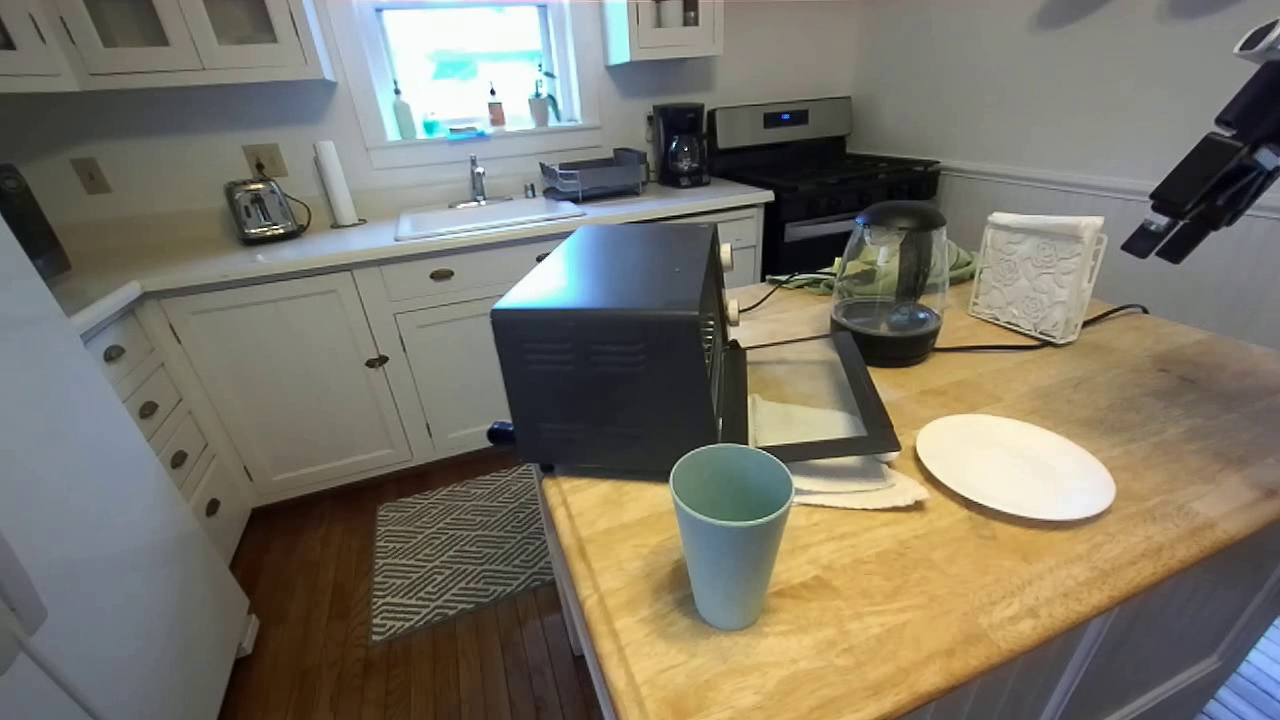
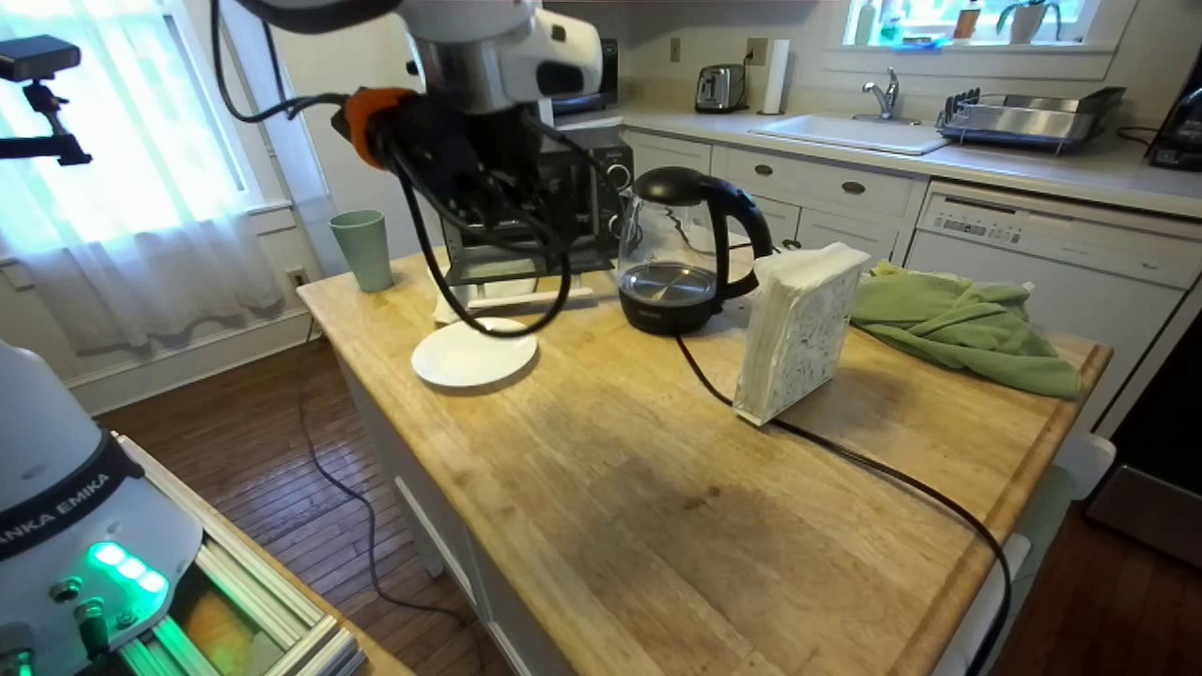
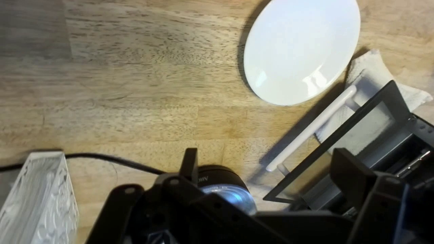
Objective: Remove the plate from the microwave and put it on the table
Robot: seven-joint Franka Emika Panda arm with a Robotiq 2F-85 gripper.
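Observation:
The white plate (image 1: pixel 1015 468) lies flat on the wooden table (image 1: pixel 1000 600), outside the black microwave (image 1: pixel 610 350) and just beyond its lowered door. The plate also shows in an exterior view (image 2: pixel 474 357) and in the wrist view (image 3: pixel 301 51). The microwave's door hangs open, with its pale handle (image 3: pixel 312 127) facing the plate. My gripper (image 3: pixel 264 162) is open, with nothing between its fingers. It is raised above the table, over the kettle and microwave door in the wrist view. It also shows high at the right in an exterior view (image 1: pixel 1155 240).
A teal cup (image 1: pixel 730 540) stands near the microwave's corner. A glass kettle (image 1: pixel 890 290) and a white napkin holder (image 1: pixel 1038 275) stand beyond the door. A white cloth (image 1: pixel 850 485) lies under the door. A green towel (image 2: pixel 958 329) and a black cord (image 2: pixel 873 460) lie on the table.

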